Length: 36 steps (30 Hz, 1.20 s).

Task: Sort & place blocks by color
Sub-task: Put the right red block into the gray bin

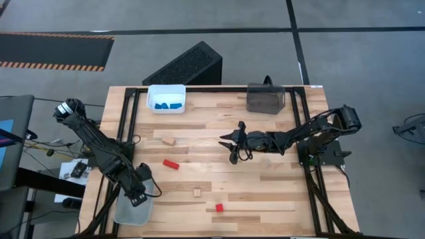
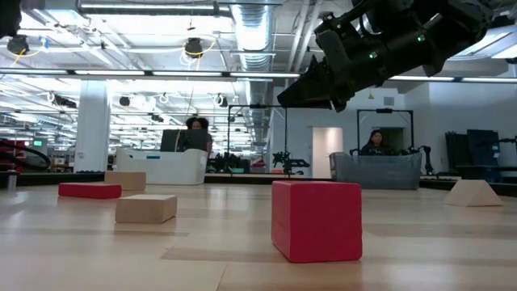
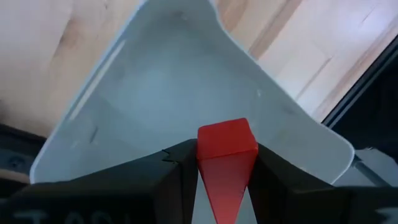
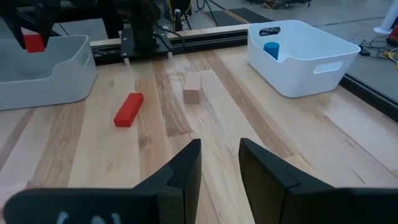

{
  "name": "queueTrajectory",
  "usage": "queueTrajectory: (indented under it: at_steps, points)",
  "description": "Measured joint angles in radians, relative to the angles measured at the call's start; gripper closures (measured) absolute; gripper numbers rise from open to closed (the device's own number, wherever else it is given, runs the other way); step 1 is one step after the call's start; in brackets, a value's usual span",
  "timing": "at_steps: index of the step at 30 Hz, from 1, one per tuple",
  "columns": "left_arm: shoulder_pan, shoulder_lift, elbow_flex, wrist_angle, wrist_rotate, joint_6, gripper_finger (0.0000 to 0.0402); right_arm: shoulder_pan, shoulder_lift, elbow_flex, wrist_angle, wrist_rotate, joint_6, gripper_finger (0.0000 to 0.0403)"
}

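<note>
**Red block held over the grey bin**

The left gripper (image 3: 225, 165) clamps a red block (image 3: 226, 144) above the grey bin (image 1: 135, 209) at the table's near-left corner. The right gripper (image 1: 230, 141) hangs open mid-table. A red bar (image 1: 171, 164) lies flat, its long axis slightly diagonal across the light wood table (image 1: 265, 192). Behind is an open workshop.

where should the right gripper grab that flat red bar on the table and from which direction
Grip the red bar across its narrow width, at mid-length, coming straight down from above. It lies flat on the table with open wood all round, so both long sides look free for the fingers, and its low height leaves little to pinch from the side. The right gripper is open nearby; it would need turning to square with the bar's slant.
</note>
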Motion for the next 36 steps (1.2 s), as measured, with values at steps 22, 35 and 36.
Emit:
queueTrajectory:
  at_steps: [22,35,36]
  points:
    - [-0.005,0.194,-0.004,0.115,-0.082,0.105,0.0290,-0.005,0.000,0.000,0.008,-0.001,-0.042,0.0270]
    - [0.015,0.362,0.014,-0.012,0.124,0.210,0.0247,0.020,0.000,0.000,0.008,-0.052,-0.018,0.0268]
    - [0.015,0.357,0.029,-0.055,0.118,0.216,0.0243,0.025,0.000,0.000,0.008,-0.052,-0.018,0.0268]
